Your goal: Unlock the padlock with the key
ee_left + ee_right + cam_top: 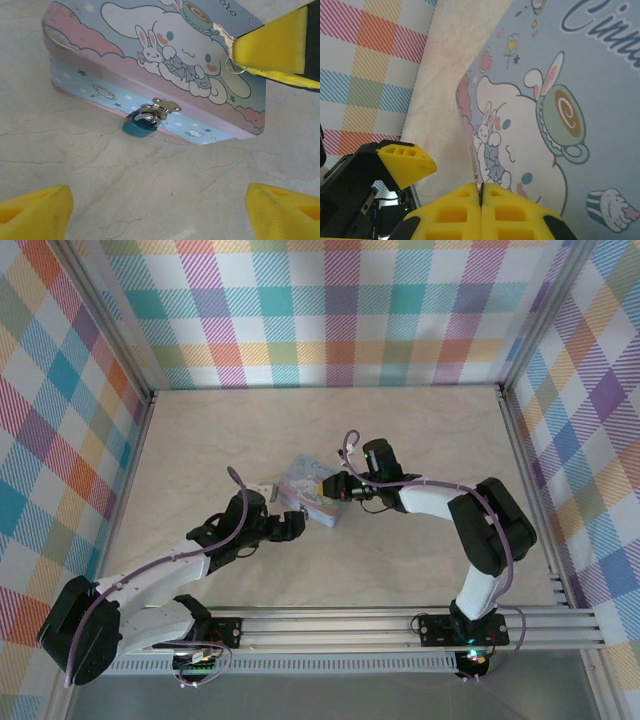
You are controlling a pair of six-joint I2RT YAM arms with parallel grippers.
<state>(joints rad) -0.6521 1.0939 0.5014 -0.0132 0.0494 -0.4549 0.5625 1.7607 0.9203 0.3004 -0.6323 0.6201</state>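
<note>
Marble tabletop (400, 570); right gripper (481, 190) clamped on key (475, 165) above tin (150, 45), left gripper (157, 194) spread, facing padlock (139, 124) on near-left face. Step: key approach. Next, likely: lower key, align tip.

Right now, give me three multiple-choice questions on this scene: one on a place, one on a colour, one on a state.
1. Where is the padlock?
A) hanging at the clasp on the tin's side wall
B) on the tin's lid
C) lying apart from the tin

2. What colour is the padlock's body?
A) red
B) blue
C) gold

3. How is the right hand?
A) open, empty
B) shut on the padlock
C) shut on the key

Answers: A, it hangs under the silver clasp; B, its body shows blue; C, the key's blade sits pinched in its closed grip.
</note>
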